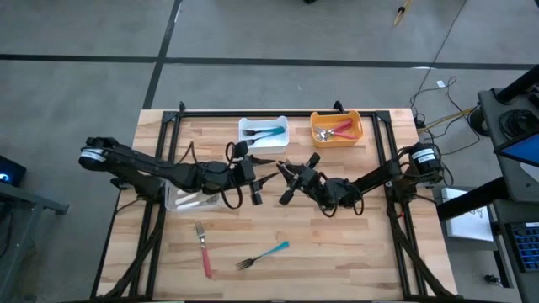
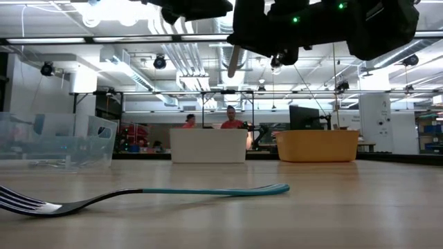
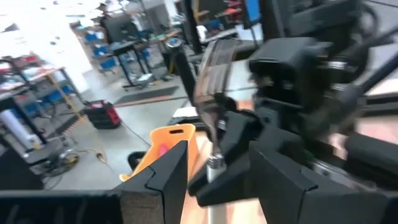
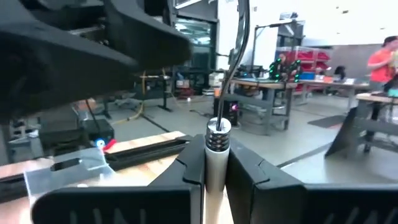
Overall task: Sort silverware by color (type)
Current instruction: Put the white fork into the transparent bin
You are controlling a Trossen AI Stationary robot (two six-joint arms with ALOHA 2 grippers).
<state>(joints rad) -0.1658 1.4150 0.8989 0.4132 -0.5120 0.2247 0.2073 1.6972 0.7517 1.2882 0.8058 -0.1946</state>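
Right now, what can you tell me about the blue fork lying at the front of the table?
The blue fork has a slim teal-blue handle that looks like plastic and a shiny metal head with thin tines. It lies flat on the wooden table, near the front edge, turned at a slant, tines toward the red-handled fork beside it but not touching it. In the low view its neck arches slightly off the wood. Nothing holds it; both grippers are up near the table's middle.
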